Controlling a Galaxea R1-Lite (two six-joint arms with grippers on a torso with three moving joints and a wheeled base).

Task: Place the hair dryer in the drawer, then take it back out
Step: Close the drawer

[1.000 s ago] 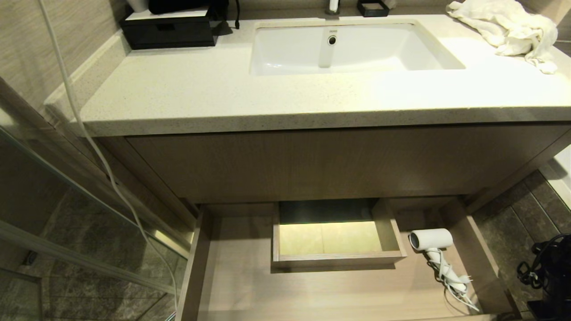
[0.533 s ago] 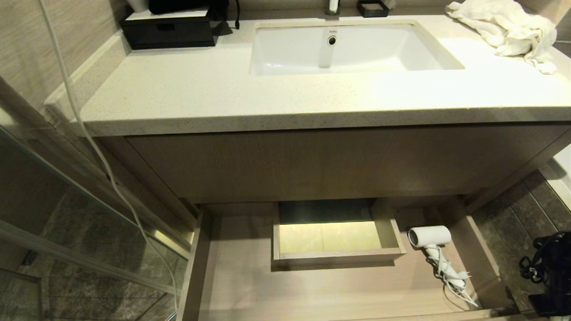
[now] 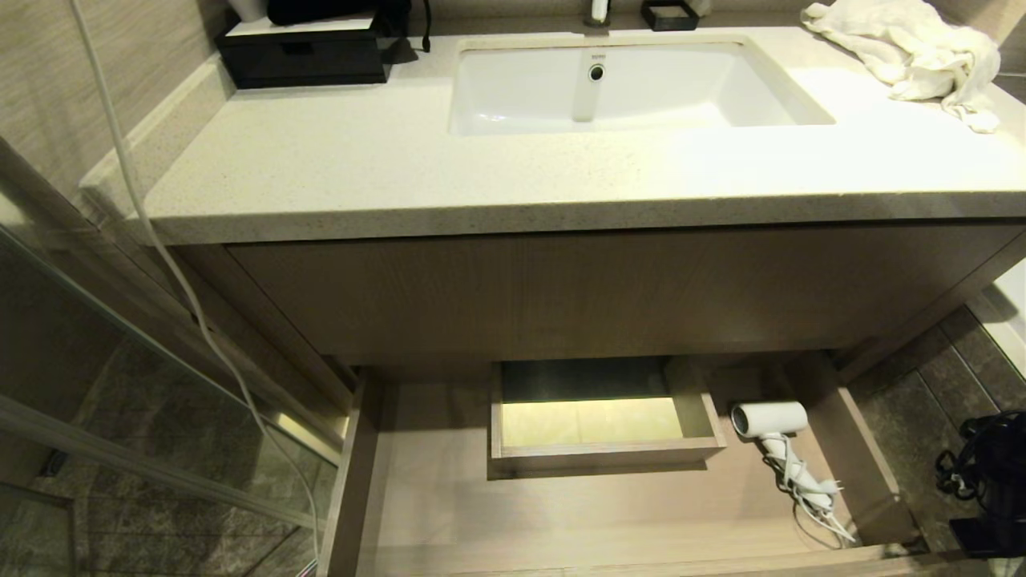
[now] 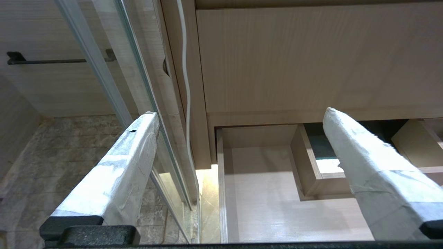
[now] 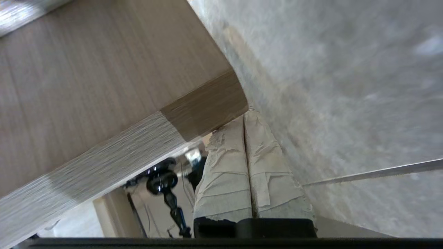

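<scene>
The hair dryer (image 3: 771, 419) is small and white with its cord wound on the handle. It lies in the right part of the pulled-out wood-grain drawer (image 3: 353, 481), beside the boxed notch (image 3: 601, 457). My right gripper (image 5: 245, 116) is shut with nothing in it, and its tips rest at the drawer's (image 5: 104, 86) front right corner. In the head view only the right arm's dark body (image 3: 990, 481) shows, at the lower right. My left gripper (image 4: 239, 112) hangs open and empty above the left end of the drawer (image 4: 277, 207).
Above the drawer are the tall vanity panel (image 3: 601, 296) and the stone counter (image 3: 401, 168) with its sink (image 3: 633, 88). A black box (image 3: 304, 52) and a white towel (image 3: 914, 52) lie on the counter. A glass door (image 3: 120, 385) and a hanging white cord (image 3: 184, 288) are at the left. Dark floor tiles (image 3: 922, 409) are at the right.
The drawer has slid a little back toward the vanity, carrying the hair dryer with it. The right arm has followed. The left arm has not moved.
</scene>
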